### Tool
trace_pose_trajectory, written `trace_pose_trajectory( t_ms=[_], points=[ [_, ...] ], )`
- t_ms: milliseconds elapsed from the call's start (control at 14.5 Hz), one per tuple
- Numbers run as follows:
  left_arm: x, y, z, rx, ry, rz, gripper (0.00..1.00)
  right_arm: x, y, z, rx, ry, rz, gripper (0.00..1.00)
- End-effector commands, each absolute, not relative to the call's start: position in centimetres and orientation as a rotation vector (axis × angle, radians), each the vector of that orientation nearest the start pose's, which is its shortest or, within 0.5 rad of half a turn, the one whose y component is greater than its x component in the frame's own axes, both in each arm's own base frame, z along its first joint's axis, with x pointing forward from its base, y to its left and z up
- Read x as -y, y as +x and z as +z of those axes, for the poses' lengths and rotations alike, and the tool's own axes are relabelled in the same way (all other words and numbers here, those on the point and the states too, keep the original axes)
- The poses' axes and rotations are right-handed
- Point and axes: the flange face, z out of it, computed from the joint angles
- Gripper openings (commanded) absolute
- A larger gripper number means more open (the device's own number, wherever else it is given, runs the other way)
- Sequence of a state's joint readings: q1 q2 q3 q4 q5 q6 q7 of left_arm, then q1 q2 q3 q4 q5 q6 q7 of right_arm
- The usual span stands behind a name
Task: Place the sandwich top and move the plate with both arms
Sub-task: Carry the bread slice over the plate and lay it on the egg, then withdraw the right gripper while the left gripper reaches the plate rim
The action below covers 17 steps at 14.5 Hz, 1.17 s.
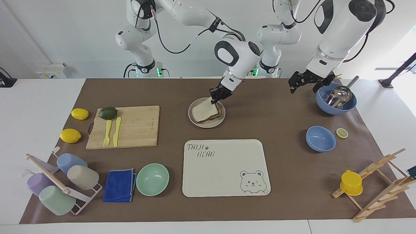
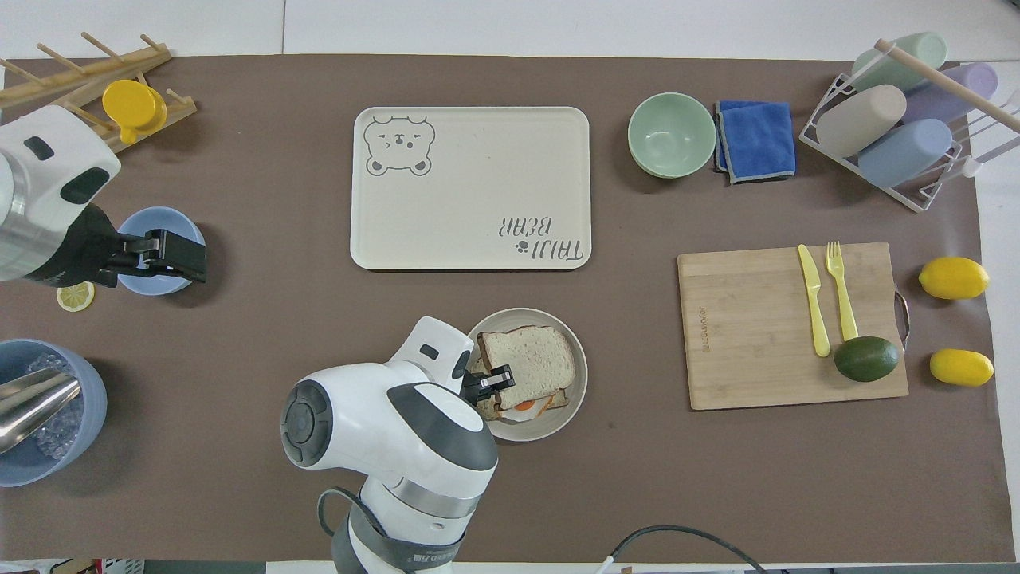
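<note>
Right black two-finger gripper (image 1: pixel 217 97) clenched on the pale brown-crusted bread slice (image 1: pixel 204 110), slice tilted over egg-topped toast (image 2: pixel 526 408) on the small round grey-beige plate (image 1: pixel 222 121), left black gripper (image 1: pixel 308 83) waiting above the mat near the small empty blue bowl, finger state unclear.

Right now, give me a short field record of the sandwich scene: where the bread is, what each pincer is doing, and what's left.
sandwich top: pale bread slice with brown crust, lying tilted over the egg toast
egg toast: fried egg toast, mostly covered, on the plate
plate: small round grey-beige plate, between the robots and the cream bear tray
right pincer: shut on the slice's edge nearest the robots
left pincer: waiting, near the small empty blue bowl
left to do: release slice, move plate
</note>
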<state>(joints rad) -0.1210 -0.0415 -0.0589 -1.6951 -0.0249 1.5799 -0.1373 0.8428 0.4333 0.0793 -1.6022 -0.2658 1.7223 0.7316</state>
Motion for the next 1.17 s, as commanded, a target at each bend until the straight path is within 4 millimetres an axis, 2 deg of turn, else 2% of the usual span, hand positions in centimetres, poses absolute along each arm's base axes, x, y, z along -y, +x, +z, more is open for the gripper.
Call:
trace_pose_trajectory(
  t_ms=[0,69,138,207,276,345,414,483,552,759,828,897,966,1034,1103],
  points=[
    [9.5,52.3,58.8,-0.054,-3.140,0.108,1.00,-50.6,40.3,37.8,0.305,-3.405,0.077,0.91],
    [9.5,52.3,58.9,-0.054,-3.140,0.105,1.00,-51.0,40.8,39.0,0.288,-3.387,0.042,1.00],
    [9.5,52.3,58.9,-0.051,-3.140,0.108,1.00,-50.5,42.0,40.4,0.267,-3.371,0.012,1.00],
    [9.6,52.3,58.8,-0.054,-3.140,0.108,1.00,-48.7,44.3,41.3,0.221,-3.364,-0.002,1.00],
    [9.6,52.2,58.6,-0.053,-3.139,0.108,1.00,-45.3,47.4,42.8,0.160,-3.354,0.003,1.00],
    [10.0,51.8,58.1,-0.048,-3.139,0.096,1.00,-41.7,49.8,45.1,0.121,-3.334,-0.004,1.00],
    [10.4,51.3,57.3,-0.040,-3.139,0.083,1.00,-38.1,51.8,47.3,0.046,-3.306,0.006,1.00],
    [11.1,50.3,56.2,-0.028,-3.140,0.064,1.00,-33.5,53.7,50.0,-0.059,-3.261,0.038,1.00],
    [13.0,49.1,54.8,-0.045,-3.140,0.055,1.00,-29.3,54.9,52.5,-0.139,-3.212,0.065,1.00],
    [18.1,46.3,50.7,-0.036,-3.172,0.088,1.00,-20.2,54.7,58.6,-0.205,-3.180,0.113,1.00],
    [19.8,45.4,49.2,-0.066,-3.177,0.096,1.00,-16.7,54.6,60.0,-0.219,-3.171,0.132,1.00],
    [21.6,44.6,47.6,-0.074,-3.189,0.105,1.00,-14.1,53.9,61.6,-0.181,-3.169,0.147,1.00],
    [23.5,43.4,45.6,-0.062,-3.202,0.116,1.00,-12.4,53.6,61.5,-0.116,-3.176,0.198,1.00],
    [25.5,42.0,43.3,-0.064,-3.214,0.097,1.00,-9.8,53.5,61.4,-0.096,-3.173,0.242,1.00],
    [27.1,40.7,40.6,-0.074,-3.220,0.071,1.00,-8.5,52.8,61.6,-0.068,-3.171,0.253,1.00]
  ],
)
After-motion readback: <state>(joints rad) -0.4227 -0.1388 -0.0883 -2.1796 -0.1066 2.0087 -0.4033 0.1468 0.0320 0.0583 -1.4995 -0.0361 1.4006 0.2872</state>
